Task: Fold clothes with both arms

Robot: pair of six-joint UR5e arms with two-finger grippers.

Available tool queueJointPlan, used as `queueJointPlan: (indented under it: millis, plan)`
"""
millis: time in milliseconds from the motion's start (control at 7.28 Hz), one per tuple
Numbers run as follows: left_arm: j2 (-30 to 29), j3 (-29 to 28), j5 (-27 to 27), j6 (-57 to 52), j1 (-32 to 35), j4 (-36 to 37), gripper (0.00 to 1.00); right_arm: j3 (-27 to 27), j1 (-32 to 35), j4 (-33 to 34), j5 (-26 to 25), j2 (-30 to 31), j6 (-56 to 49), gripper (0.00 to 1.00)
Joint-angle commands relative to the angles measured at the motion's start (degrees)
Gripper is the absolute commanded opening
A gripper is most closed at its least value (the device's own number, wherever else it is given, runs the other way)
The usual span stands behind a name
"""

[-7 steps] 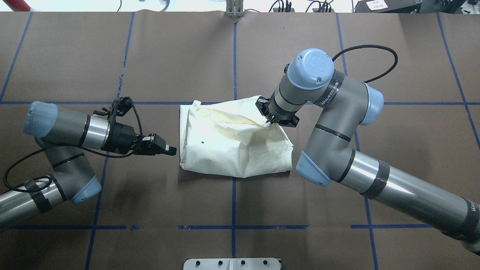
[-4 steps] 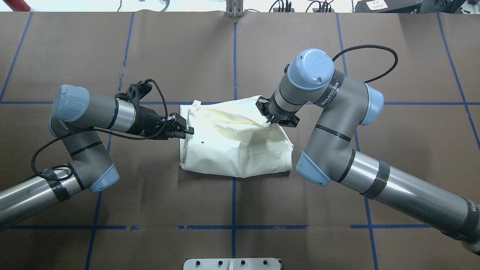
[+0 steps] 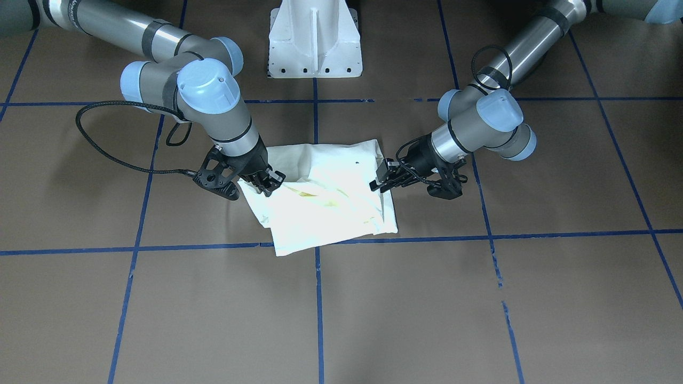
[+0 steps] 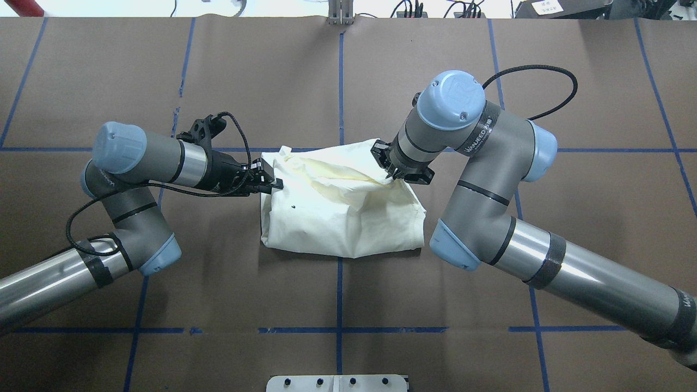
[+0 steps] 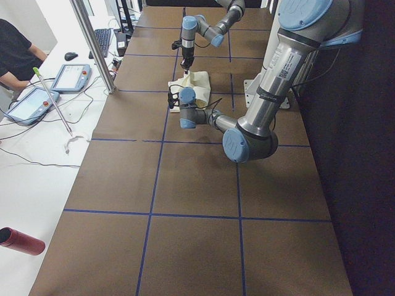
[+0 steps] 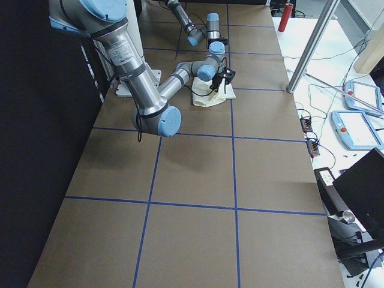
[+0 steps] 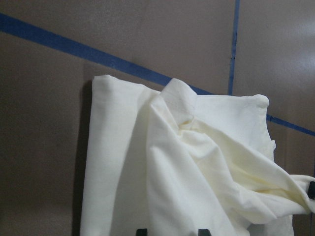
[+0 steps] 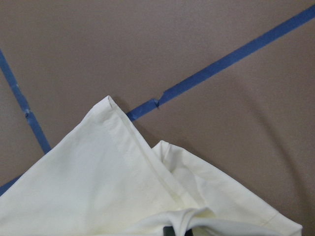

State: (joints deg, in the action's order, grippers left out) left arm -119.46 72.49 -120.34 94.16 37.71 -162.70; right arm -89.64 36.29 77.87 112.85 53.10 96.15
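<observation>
Bunched T-shirt, second claw just arrived

The cream T-shirt (image 4: 337,218) lies half-folded mid-counter (image 4: 218,299). The right claw (image 4: 393,175) stays clenched on a lifted fold. The left claw (image 4: 272,184), well clear a second ago, now straddles its edge, fingers apart, seemingly ready to pinch.

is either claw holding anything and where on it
The right claw pinches the shirt at a raised fold on its right side. The left claw is open at the shirt's left edge, gripping nothing yet.
</observation>
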Motion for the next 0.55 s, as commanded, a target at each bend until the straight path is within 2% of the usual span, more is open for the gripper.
queueJointPlan:
  millis: [0,137,412]
  plan:
    - [-1.1,-1.4,0.2,0.0,0.0,-0.1,0.17,0.1,-0.1,0.0,0.1,0.0,-0.1,0.00]
    - [-0.9,-1.0,0.0,0.0,0.3,-0.3,0.00,0.2,-0.1,0.0,0.1,-0.1,-0.1,0.00]
    - [1.0,2.0,-0.2,0.0,1.1,-0.3,0.00,4.6,1.3,-0.1,1.7,-3.6,-1.2,0.00]
